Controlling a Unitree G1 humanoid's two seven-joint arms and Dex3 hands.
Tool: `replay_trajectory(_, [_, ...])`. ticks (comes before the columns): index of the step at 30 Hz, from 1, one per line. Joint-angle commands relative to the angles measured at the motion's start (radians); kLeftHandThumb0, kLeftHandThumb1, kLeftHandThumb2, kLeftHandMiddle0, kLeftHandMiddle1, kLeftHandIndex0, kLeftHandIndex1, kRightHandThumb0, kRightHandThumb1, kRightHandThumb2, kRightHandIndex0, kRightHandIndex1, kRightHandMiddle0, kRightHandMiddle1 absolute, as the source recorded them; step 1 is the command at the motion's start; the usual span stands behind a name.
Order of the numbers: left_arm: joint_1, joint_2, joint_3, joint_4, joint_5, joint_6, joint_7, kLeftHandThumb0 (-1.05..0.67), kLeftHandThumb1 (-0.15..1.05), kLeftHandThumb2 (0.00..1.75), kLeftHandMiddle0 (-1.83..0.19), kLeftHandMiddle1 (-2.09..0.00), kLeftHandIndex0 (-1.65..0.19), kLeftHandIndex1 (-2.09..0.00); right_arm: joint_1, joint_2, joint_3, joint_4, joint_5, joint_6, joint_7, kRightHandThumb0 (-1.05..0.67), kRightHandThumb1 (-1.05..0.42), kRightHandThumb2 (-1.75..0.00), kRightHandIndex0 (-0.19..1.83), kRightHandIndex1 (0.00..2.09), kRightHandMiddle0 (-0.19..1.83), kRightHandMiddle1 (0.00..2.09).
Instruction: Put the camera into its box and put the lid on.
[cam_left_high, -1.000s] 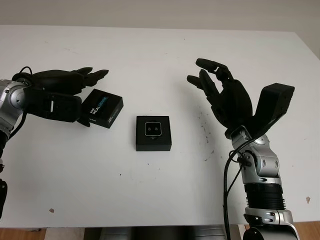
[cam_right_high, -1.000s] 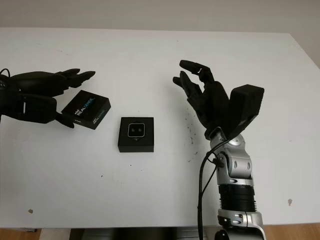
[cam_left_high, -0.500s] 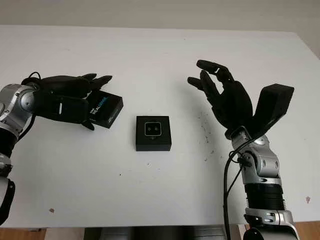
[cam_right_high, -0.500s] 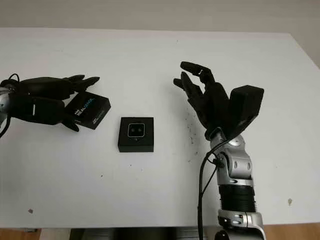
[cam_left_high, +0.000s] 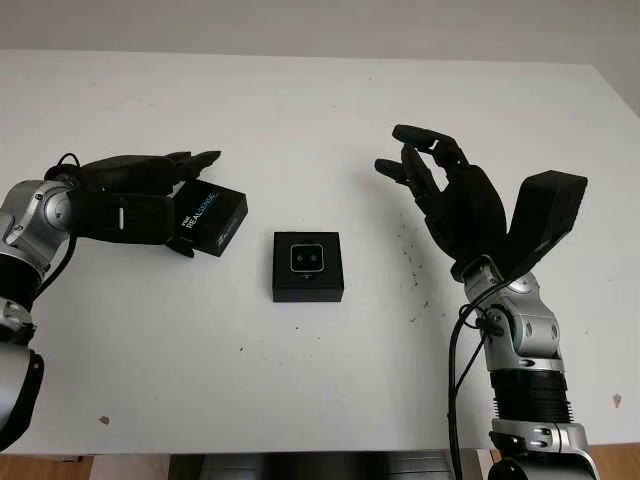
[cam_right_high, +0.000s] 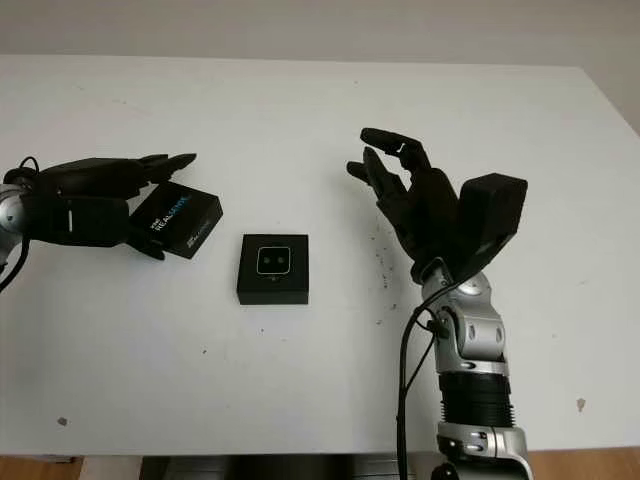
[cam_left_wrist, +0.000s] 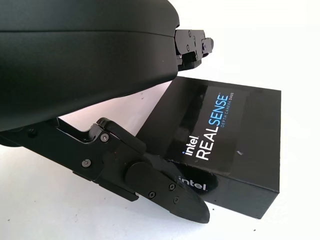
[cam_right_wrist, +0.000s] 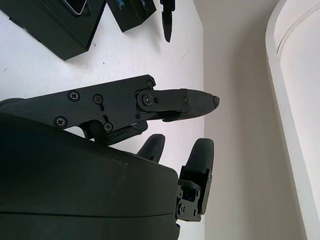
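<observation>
The open box (cam_left_high: 307, 266) with the camera (cam_left_high: 306, 259) inside lies mid-table (cam_left_high: 300, 100). Just left of the box sits the RealSense lid (cam_left_high: 211, 219), tilted. The left hand (cam_left_high: 135, 198) flanks the lid's far-left edge, unclenched, gripping nothing. Well right of the box, the right hand (cam_left_high: 445, 195) hovers released.
</observation>
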Motion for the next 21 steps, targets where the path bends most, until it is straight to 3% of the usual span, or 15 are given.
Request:
replay_trajectory(1, [-0.013,-0.012,-0.014,0.019,0.008,0.000,0.016,-0.44,0.81,0.05,0.02,-0.08,0.04,-0.09,0.014,-0.008,0.002,-0.008,-0.004,-0.010,0.003,-0.49,-1.05,-0.30,0.08,1.08,-0.05,1.31])
replay_trajectory(8, [-0.014,-0.018,-0.038,0.022,0.037,0.003,0.035,-0.35,0.81,0.06,-0.14,-0.10,-0.09,-0.13,0.022,-0.011,0.005,-0.005,-0.006,-0.020,0.013,-0.50,-1.05,-0.30,0.11,1.08,-0.01,1.30])
replay_trajectory(16, [-0.013,-0.016,-0.070,0.027,0.073,-0.005,0.040,-0.36,0.82,0.05,-0.10,-0.05,-0.12,-0.11,0.024,-0.005,-0.003,-0.014,0.003,-0.017,0.011,-0.49,-1.05,-0.29,0.09,1.12,-0.01,1.36])
replay_trajectory(21, [-0.013,-0.021,-0.074,0.037,0.070,-0.012,0.022,-0.35,0.82,0.05,-0.08,-0.04,-0.10,-0.09,0.027,-0.010,-0.001,-0.020,0.007,-0.017,0.020,-0.48,-1.05,-0.33,0.04,1.11,-0.11,1.34])
